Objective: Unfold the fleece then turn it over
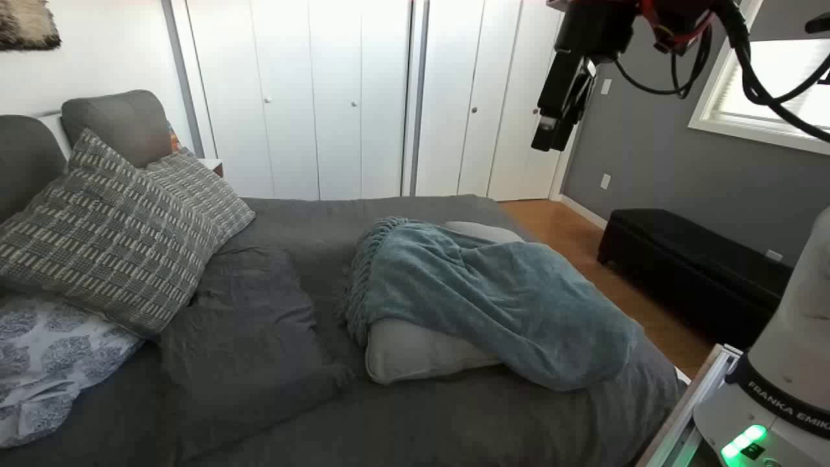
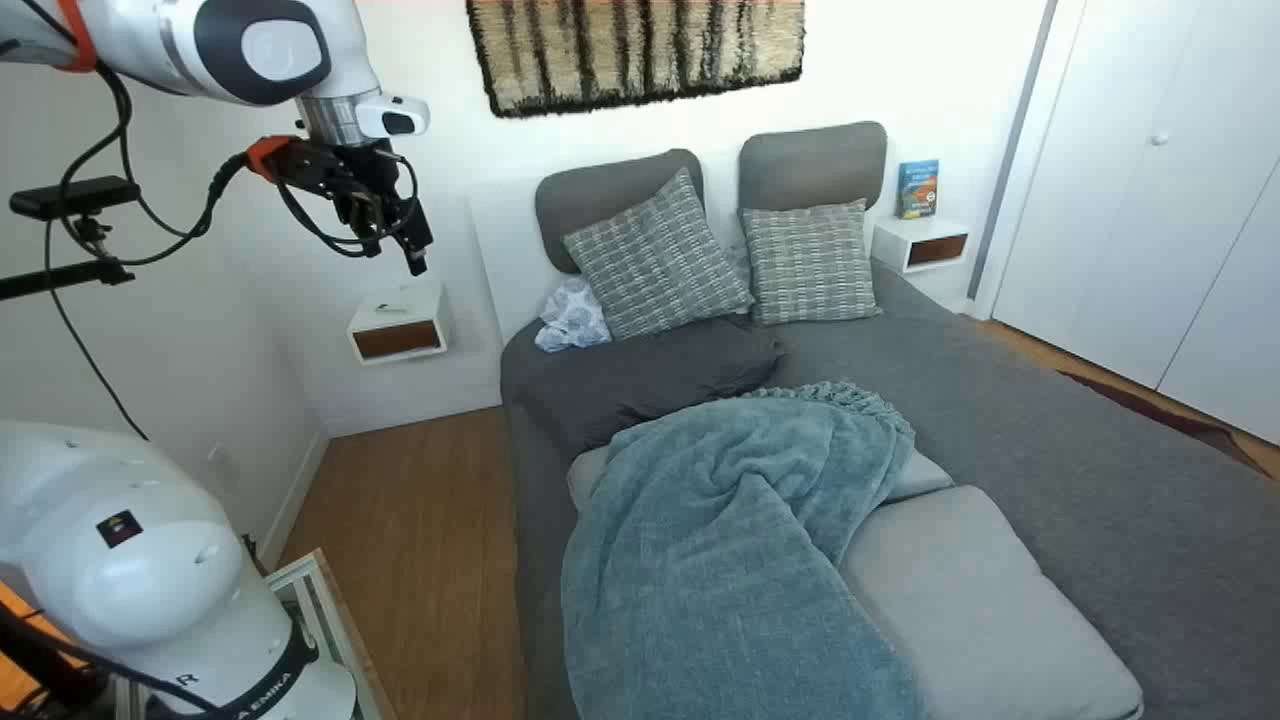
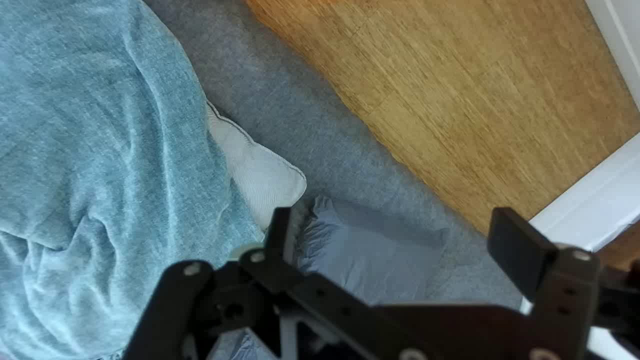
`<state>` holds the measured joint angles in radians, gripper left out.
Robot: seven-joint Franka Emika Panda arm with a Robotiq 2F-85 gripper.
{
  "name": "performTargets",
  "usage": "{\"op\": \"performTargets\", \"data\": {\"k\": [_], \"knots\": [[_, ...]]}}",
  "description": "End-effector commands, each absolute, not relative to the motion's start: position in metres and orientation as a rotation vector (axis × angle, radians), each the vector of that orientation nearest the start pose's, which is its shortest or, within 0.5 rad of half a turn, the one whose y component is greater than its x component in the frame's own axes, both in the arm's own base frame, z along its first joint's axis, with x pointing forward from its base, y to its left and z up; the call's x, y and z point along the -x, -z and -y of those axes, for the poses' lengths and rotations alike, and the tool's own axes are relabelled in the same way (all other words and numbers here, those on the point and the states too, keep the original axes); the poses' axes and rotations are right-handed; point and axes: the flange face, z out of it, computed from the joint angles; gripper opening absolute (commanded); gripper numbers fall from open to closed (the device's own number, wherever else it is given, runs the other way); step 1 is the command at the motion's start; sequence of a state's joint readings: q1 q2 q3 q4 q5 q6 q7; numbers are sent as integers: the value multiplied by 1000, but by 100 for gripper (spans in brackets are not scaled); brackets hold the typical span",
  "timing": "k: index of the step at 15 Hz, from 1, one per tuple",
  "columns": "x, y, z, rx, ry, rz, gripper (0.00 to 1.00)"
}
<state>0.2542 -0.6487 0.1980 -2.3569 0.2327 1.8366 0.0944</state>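
The fleece (image 1: 493, 292) is a grey-teal blanket lying in loose folds over a light grey pillow (image 1: 421, 353) on the bed. In an exterior view the fleece (image 2: 710, 570) has its fringed edge towards the headboard and a raised fold near its middle. The light grey pillow (image 2: 990, 610) shows beside it. In the wrist view the fleece (image 3: 100, 150) fills the left side, with a pillow corner (image 3: 265, 180) sticking out. My gripper (image 3: 395, 235) is open and empty, its fingers wide apart. It hangs high above the bed, well clear of the fleece, in both exterior views (image 1: 551, 139) (image 2: 402, 262).
A dark grey pillow (image 1: 246, 324) lies between the fleece and the patterned cushions (image 1: 123, 233) at the headboard. The dark grey bedspread (image 2: 1080, 480) covers the bed. A black bench (image 1: 694, 266) and wooden floor (image 2: 430, 560) lie beside the bed. A white wall shelf (image 2: 400, 320) stands near the arm.
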Motion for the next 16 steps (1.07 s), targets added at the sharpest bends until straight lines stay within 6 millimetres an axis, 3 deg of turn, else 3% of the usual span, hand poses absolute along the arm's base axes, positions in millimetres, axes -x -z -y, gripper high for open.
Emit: {"op": "performTargets", "data": {"k": [1, 14, 16], "knots": [[-320, -565, -191, 2974, 134, 416, 100], [-320, -565, -191, 2974, 134, 416, 100], [-347, -554, -188, 3037, 166, 414, 100]]}}
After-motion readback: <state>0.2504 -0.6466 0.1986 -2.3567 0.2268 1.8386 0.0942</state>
